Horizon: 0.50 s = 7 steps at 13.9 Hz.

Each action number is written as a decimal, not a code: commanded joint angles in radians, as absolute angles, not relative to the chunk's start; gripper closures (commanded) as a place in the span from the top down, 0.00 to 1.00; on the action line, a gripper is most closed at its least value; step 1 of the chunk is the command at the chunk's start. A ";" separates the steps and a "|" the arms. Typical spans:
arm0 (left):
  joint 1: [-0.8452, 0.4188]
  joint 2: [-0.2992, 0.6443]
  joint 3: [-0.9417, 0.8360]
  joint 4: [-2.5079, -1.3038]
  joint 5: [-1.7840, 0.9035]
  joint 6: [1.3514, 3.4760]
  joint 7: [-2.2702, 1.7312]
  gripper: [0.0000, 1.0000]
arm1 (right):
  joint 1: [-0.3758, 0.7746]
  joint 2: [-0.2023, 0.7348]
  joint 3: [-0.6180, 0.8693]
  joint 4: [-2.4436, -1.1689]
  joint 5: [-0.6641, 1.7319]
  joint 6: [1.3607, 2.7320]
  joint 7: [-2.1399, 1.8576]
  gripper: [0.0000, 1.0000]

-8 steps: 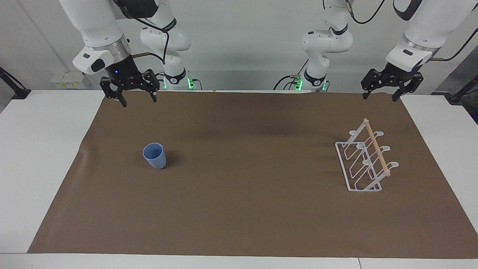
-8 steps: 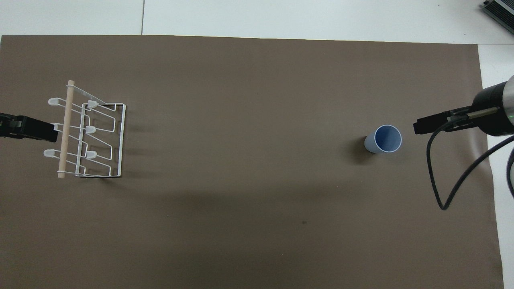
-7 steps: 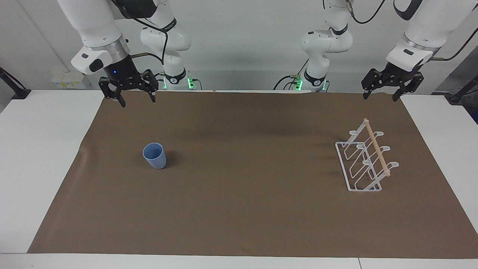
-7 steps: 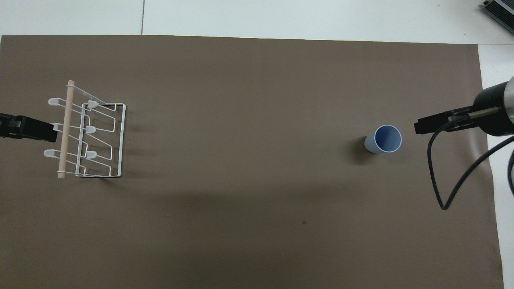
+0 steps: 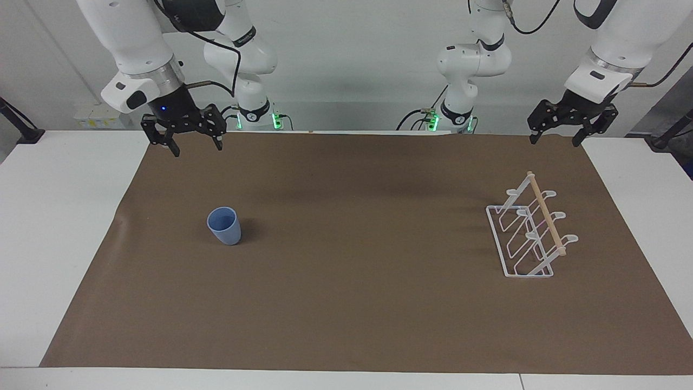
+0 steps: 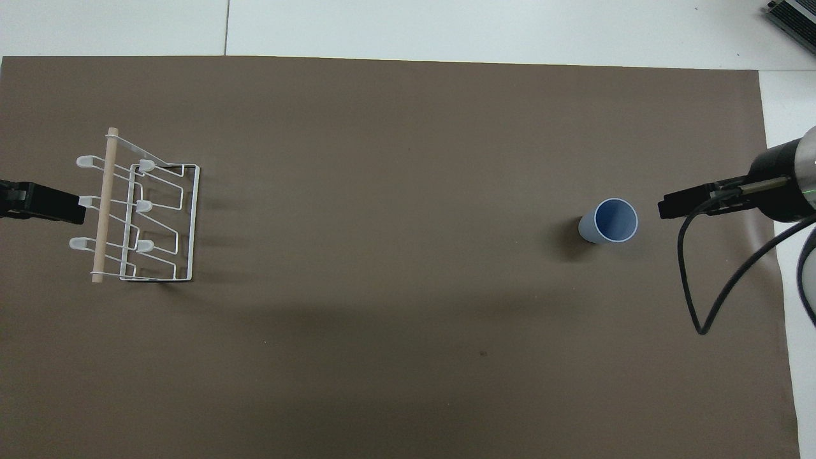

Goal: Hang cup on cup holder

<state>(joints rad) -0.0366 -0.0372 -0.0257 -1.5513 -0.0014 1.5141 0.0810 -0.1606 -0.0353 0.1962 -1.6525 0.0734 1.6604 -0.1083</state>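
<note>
The cup stands upright, mouth up, on the brown mat toward the right arm's end, well apart from the rack. From the right claw, fingers apart and empty, it lies toward five o'clock in the facing view. The left claw, also apart, waits above the rack's end.

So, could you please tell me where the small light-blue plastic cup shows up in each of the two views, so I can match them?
Facing view: the small light-blue plastic cup stands upright on the brown mat, left of centre.
Overhead view: the same cup stands right of centre, its open mouth up.
Shared landmark: the white wire cup holder with a wooden rod stands toward the left arm's end of the table, the cup toward the right arm's end.
</note>
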 commanded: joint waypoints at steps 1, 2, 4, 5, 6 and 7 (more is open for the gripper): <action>-0.023 -0.063 -0.026 -1.582 -0.006 1.516 0.074 1.00 | -0.173 -0.127 0.199 -1.822 0.091 1.777 -0.130 1.00; -0.009 -0.063 -0.026 -1.582 -0.006 1.516 0.074 1.00 | -0.169 -0.127 0.199 -1.847 0.091 1.842 -0.124 1.00; -0.006 -0.063 -0.026 -1.582 -0.006 1.516 0.074 1.00 | -0.167 -0.117 0.199 -1.900 0.091 1.923 -0.124 1.00; -0.006 -0.063 -0.026 -1.582 -0.006 1.516 0.074 1.00 | -0.167 -0.111 0.199 -1.936 0.091 1.960 -0.123 1.00; -0.006 -0.063 -0.026 -1.582 -0.006 1.516 0.074 1.00 | -0.166 -0.100 0.201 -1.971 0.089 2.004 -0.123 1.00; -0.006 -0.063 -0.026 -1.582 -0.006 1.516 0.074 1.00 | -0.164 -0.083 0.201 -1.998 0.089 2.043 -0.123 1.00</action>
